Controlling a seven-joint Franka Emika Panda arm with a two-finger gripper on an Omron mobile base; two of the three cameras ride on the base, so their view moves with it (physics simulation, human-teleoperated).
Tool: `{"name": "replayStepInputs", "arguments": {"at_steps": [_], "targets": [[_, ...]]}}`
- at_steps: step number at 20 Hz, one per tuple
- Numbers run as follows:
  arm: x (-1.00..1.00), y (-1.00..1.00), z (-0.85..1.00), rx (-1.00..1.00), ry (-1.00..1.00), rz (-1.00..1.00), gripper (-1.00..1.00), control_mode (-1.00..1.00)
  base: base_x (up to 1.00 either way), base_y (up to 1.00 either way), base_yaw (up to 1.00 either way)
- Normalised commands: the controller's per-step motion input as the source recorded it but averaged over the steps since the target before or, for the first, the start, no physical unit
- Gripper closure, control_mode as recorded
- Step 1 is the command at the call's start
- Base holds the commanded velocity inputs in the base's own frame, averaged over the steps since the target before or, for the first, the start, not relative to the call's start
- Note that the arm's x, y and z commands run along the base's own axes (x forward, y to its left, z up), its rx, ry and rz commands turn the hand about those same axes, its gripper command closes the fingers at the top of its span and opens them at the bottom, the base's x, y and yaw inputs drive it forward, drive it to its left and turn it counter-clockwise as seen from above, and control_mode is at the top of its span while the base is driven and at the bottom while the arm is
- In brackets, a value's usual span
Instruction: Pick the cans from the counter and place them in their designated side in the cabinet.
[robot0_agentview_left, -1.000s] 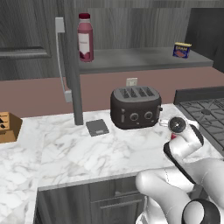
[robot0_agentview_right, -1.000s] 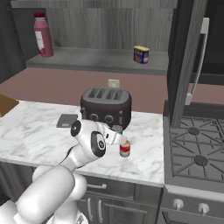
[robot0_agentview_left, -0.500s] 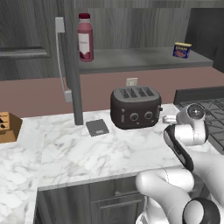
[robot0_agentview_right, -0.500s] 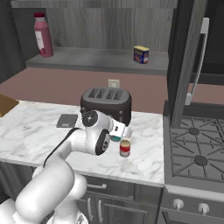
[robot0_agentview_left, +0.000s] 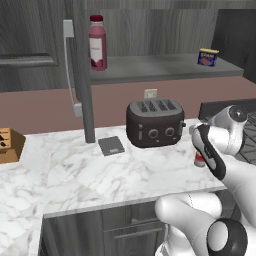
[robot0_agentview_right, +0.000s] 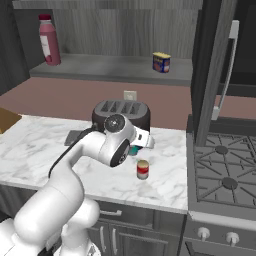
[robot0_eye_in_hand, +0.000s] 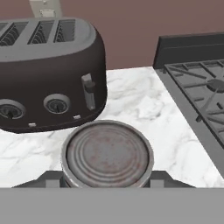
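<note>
the gripper (robot0_eye_in_hand: 107, 180) is clamped on the teal can (robot0_agentview_right: 134, 149) and has lifted it off the counter (robot0_agentview_right: 45, 155) beside the toaster (robot0_agentview_right: 120, 114), red can (robot0_agentview_right: 143, 169) left behind, cabinet (robot0_agentview_right: 110, 67) next.

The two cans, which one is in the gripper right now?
The teal can, clamped in the gripper beside the toaster; the red can stands free on the counter.

Dark toaster (robot0_agentview_left: 154, 122) beside stove (robot0_agentview_right: 224, 176); red bottle (robot0_agentview_left: 97, 42), blue tin (robot0_agentview_left: 207, 57) up high.
</note>
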Motion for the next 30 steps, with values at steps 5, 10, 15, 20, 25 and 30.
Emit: {"name": "replayStepInputs", "arguments": {"at_steps": [5, 10, 15, 20, 25, 30], "targets": [[-0.01, 0.11, 0.13, -0.05, -0.01, 0.07, 1.00, -1.00, 0.00, 0.00, 0.00], [-0.13, 0.03, 0.22, -0.09, -0.12, 0.05, 1.00, -1.00, 0.00, 0.00, 0.00], [-0.16, 0.00, 0.26, -0.09, -0.13, 0.05, 1.00, -1.00, 0.00, 0.00, 0.00], [-0.20, 0.00, 0.23, -0.08, -0.10, 0.04, 1.00, -1.00, 0.00, 0.00, 0.00], [-0.19, 0.00, 0.28, -0.06, -0.03, 0.04, 1.00, -1.00, 0.00, 0.00, 0.00], [-0.19, 0.00, 0.26, -0.05, 0.00, 0.05, 1.00, -1.00, 0.00, 0.00, 0.00]]}}
